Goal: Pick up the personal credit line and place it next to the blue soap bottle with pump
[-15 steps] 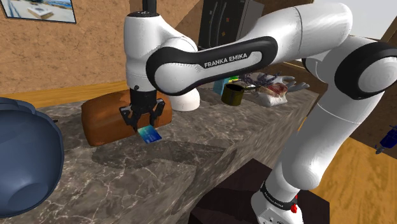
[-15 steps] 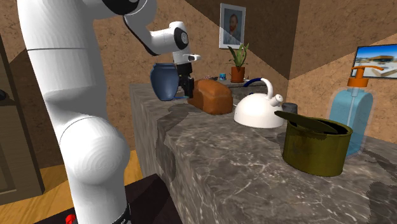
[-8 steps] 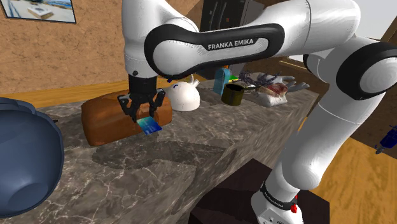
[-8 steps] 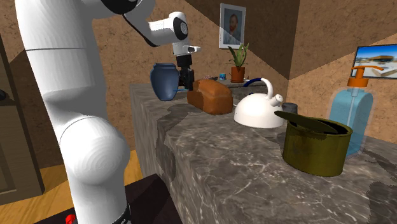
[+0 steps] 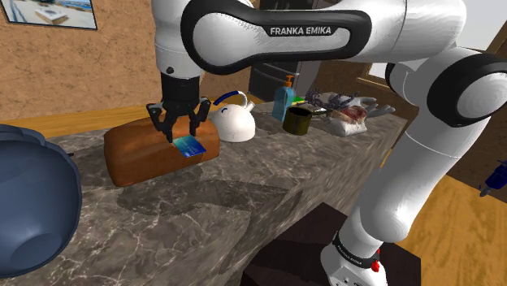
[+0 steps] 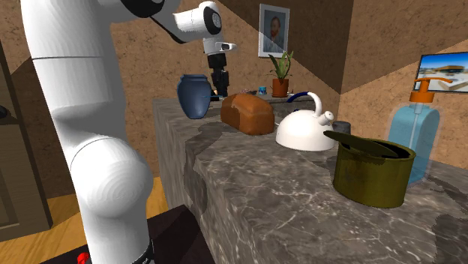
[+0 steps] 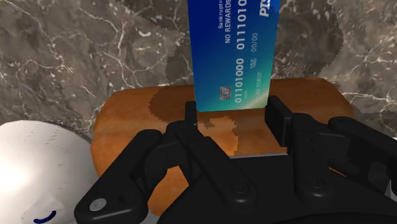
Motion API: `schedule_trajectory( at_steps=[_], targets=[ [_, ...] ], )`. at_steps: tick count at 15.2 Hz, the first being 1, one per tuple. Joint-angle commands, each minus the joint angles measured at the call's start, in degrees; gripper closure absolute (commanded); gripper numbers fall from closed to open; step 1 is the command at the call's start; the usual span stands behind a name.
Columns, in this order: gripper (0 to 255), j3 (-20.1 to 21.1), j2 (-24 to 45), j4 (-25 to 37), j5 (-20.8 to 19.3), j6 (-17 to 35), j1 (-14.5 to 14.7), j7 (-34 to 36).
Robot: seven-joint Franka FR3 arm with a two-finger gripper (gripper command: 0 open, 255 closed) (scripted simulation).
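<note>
Two fingers [image 7: 278, 118] pinch the blue credit card [image 7: 232, 57] by one short edge. The gripper [image 5: 180, 134] hangs over the brown bread loaf [image 5: 134, 158], card clear of the marble counter [image 5: 244, 195]. The blue pump soap bottle [image 5: 283, 104] is well apart, to the shoulder view's right past the white kettle [image 5: 234, 123].

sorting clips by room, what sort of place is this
Probably a home kitchen: a veined stone counter carries a bread loaf, a white kettle and a soap bottle, and a framed picture hangs on the brown wall. The claw holds a card by the loaf.
</note>
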Motion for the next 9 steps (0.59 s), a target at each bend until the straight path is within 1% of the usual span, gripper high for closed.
schedule_trajectory(
  at_steps=[1,9],
  targets=[
    [255,-0.1,-0.3,1.2,0.2,-1.5,0.0,-0.3],
    [255,0.2,1.2,8.9,-0.5,-7.9,0.1,-0.4]
  ],
)
